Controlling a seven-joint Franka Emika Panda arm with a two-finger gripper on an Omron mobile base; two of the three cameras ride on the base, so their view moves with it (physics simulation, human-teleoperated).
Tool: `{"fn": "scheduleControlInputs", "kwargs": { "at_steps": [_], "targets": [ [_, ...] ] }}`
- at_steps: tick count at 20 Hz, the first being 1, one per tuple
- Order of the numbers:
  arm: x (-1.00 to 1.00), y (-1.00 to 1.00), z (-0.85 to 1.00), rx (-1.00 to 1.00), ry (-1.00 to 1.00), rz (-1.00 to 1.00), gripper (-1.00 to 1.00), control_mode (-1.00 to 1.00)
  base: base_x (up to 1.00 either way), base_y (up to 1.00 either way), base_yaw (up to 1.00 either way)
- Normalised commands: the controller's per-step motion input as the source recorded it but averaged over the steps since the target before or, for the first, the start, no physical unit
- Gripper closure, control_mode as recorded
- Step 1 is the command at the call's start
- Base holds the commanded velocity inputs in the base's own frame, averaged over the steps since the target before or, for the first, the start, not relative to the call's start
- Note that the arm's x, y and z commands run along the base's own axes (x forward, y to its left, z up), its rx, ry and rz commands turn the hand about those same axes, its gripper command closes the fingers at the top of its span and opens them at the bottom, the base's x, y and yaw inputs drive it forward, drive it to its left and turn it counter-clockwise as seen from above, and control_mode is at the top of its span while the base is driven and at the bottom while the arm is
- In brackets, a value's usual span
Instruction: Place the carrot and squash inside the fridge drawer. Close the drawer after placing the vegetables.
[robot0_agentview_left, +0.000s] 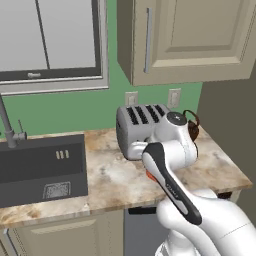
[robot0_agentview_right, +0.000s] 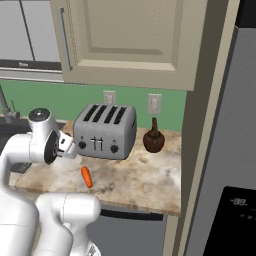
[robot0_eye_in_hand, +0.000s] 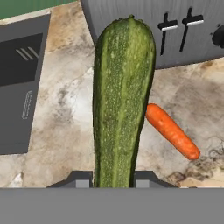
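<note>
In the hand view the squash (robot0_eye_in_hand: 122, 100), dark green with pale speckles, stands up lengthwise between my fingertips, and my gripper (robot0_eye_in_hand: 114, 180) is shut on its lower end. It hangs above the marble counter (robot0_eye_in_hand: 65, 122). The carrot (robot0_eye_in_hand: 171, 130) lies loose on the counter just right of the squash, in front of the toaster. From the right base camera the carrot (robot0_agentview_right: 86, 176) lies near the counter's front edge, just right of and below my arm's wrist. A sliver of the carrot (robot0_agentview_left: 149, 175) peeks out behind my forearm. The fridge drawer is out of view.
A silver four-slot toaster (robot0_agentview_right: 105, 131) stands at the back of the counter, with a brown round jar (robot0_agentview_right: 153, 140) to its right. The dark sink (robot0_agentview_left: 42, 167) lies to the left. The dark grey fridge (robot0_agentview_right: 235, 150) rises at the far right past a tall panel.
</note>
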Motion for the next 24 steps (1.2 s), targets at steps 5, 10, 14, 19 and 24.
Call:
{"fn": "scheduleControlInputs", "kwargs": {
  "at_steps": [5,10,14,19,24],
  "targets": [
    [0.26,-0.21,0.00,0.01,0.00,0.00,1.00,-1.00,0.00,0.00,0.00],
    [0.06,-0.02,-0.02,0.00,0.00,0.00,1.00,-1.00,0.00,0.00,0.00],
    [0.00,0.00,0.00,0.00,0.00,0.00,1.00,1.00,-0.38,0.42,0.00],
    [0.00,0.00,0.00,0.00,0.00,0.00,1.00,1.00,-0.74,0.58,-0.13],
    [0.00,0.00,0.00,0.00,0.00,0.00,1.00,1.00,-0.60,0.43,-0.31]
  ]
}}
